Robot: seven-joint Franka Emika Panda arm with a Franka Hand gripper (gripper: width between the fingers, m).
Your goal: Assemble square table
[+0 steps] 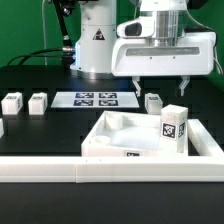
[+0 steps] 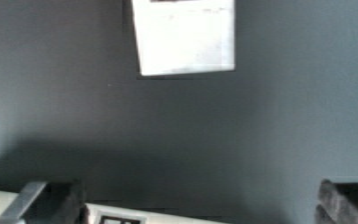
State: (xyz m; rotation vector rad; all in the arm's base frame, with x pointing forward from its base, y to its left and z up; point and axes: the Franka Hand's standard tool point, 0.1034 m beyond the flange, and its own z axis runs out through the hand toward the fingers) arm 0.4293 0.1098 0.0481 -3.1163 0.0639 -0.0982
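A white block [image 2: 185,38] lay on the dark table [image 2: 247,130]. The gripper [image 2: 197,192] stood wide apart, its fingers [image 2: 55,200] empty.

The square plastic tray-like tabletop [image 1: 100,150] is seen in plain white. Black-and-white tag patterns are carried by the short white leg [image 1: 174,129] at 3 o'clock on it and by the flat white marker board [image 1: 95,99]. The counter [image 1: 45,130] is shown matte black, the long L-shaped border wall [image 1: 50,172] white.
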